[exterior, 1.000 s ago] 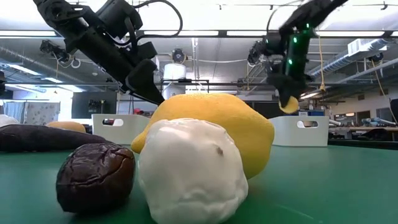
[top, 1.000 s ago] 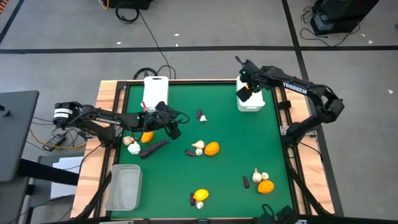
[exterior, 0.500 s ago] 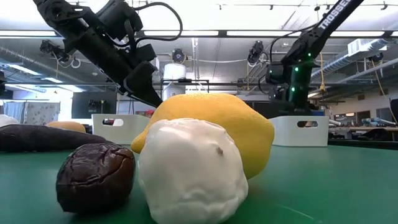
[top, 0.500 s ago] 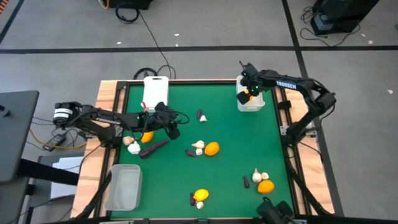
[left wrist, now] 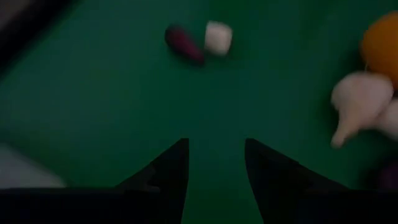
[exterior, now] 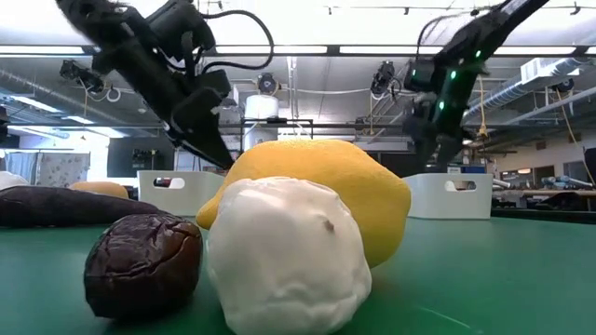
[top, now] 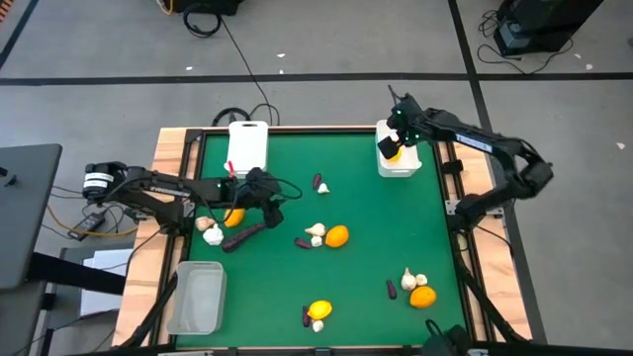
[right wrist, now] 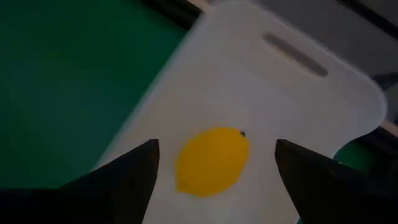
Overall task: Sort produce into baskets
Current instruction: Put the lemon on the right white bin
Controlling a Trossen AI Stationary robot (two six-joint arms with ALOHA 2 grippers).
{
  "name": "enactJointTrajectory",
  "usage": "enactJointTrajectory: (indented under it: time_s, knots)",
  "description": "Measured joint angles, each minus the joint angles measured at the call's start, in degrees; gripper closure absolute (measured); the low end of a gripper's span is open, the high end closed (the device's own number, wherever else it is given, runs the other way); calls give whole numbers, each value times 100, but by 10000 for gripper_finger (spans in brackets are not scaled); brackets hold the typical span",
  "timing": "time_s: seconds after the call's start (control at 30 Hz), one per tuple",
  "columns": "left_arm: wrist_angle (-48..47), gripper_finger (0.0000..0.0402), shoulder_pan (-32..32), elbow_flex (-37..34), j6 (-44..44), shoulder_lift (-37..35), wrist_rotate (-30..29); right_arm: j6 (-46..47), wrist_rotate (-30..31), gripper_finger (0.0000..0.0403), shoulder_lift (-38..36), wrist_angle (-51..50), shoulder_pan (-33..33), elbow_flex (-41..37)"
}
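Baskets stand at three places on the green table (top: 376, 227): a white basket (top: 248, 146) at the far edge left of centre, a second white basket (top: 399, 158) at the far right corner, and a clear basket (top: 197, 297) at the near left corner. The right arm (top: 485, 148) reaches in from the right side, and the right gripper (top: 394, 138) hangs over the far right basket with its fingers spread wide and nothing between them. A yellow lemon (right wrist: 212, 159) lies on the floor of that basket, directly below the open fingers. The left arm (top: 148, 188) stretches from the left edge toward the middle; the left gripper (top: 269, 198) sits over bare green cloth with its fingers partly apart, holding nothing.

Loose produce lies scattered on the cloth. A long eggplant (top: 244, 235) lies near the left gripper, with an orange (top: 234, 216) just beside it and two garlic bulbs (top: 210, 230) to their left. Near the centre are another orange (top: 337, 235), garlic (top: 316, 231) and a small eggplant (top: 304, 242) together. A small eggplant and garlic pair (top: 319, 184) lies farther back. At the near edge a lemon (top: 319, 310) sits with garlic and a small eggplant touching it, and to the near right an orange (top: 422, 296) lies beside garlic (top: 409, 280), with a small eggplant (top: 392, 289) near them.
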Motion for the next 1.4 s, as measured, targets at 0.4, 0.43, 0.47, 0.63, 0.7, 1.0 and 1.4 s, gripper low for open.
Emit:
enactJointTrajectory:
  time_s: [0.4,0.43,0.47,0.63,0.7,1.0,1.4]
  knots:
    - [-5140,236,-182,1786,-1564,-35,106,260,155,73,-871,303,1339,2]
    - [-5366,234,-203,1811,-1714,-36,104,262,178,73,-859,386,1445,2]
    - [-5547,230,-219,1813,-1845,-37,105,259,184,73,-853,485,1538,-7]
    - [-5824,200,-322,1553,-2217,-35,233,247,225,74,-852,871,1935,-223]
    - [-5701,184,-343,1353,-2253,-33,442,247,238,74,-854,894,2042,-300]
    - [-5167,107,-331,657,-2504,-29,641,341,238,74,-854,1107,2248,-684]
    - [-4459,146,-325,150,-2335,-29,75,776,238,74,-854,1797,2328,-802]
